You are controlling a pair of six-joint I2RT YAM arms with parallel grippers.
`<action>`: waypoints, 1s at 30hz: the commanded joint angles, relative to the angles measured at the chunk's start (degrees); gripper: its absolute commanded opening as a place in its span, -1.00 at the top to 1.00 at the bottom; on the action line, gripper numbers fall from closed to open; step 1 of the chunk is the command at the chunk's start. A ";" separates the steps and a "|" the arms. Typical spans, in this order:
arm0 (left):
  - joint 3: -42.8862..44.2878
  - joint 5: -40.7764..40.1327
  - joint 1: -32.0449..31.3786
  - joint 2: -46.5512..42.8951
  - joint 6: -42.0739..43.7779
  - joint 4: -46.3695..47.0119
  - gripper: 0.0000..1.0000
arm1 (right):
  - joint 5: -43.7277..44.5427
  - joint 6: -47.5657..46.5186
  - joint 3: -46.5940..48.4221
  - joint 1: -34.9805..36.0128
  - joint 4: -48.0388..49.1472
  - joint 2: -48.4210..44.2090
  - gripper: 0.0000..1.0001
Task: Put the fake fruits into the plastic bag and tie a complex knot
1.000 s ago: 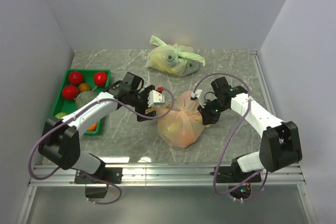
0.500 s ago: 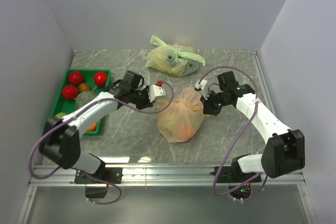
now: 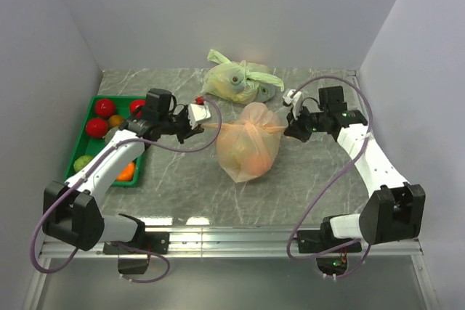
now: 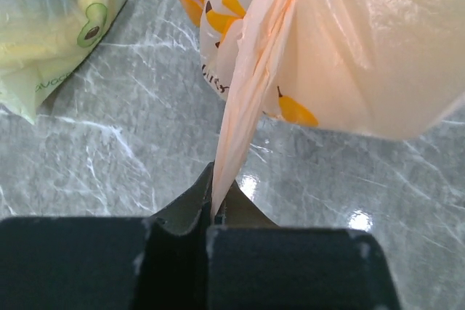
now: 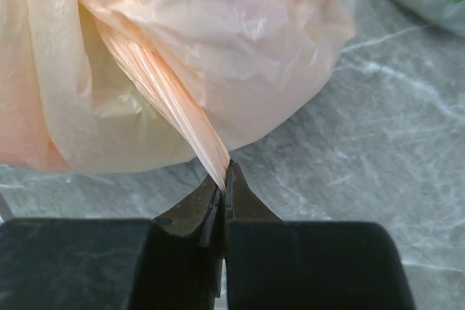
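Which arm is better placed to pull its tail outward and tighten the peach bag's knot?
Left, probably. The left gripper and right gripper are each shut on a taut tail, but the left has open space over the tray beside it, while the right arm's wrist sits close to the side wall.

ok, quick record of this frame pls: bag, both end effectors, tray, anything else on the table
bag: translucent peach-orange plastic bag with banana prints, mid-table, orange shapes showing through, top bunched
left end effector: shut on the bag's left handle tail, tail taut
right end effector: shut on the bag's right handle tail, tail taut
tray: green plastic tray, far left, holds red, orange and green fake fruits
other: knotted pale green plastic bag, behind the peach bag
table: grey marbled top
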 commanded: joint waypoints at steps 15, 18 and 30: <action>-1.82 -11.57 5.82 7.91 -3.27 0.16 0.99 | 20.64 1.31 -1.74 -7.86 -1.45 9.35 1.00; 5.83 -12.18 6.25 10.72 -5.30 0.95 0.99 | 19.59 4.04 7.76 -7.86 -2.33 11.54 1.00; 11.91 -10.08 7.13 20.57 -6.70 3.34 0.99 | 20.38 5.10 7.52 -5.85 -1.10 20.07 1.00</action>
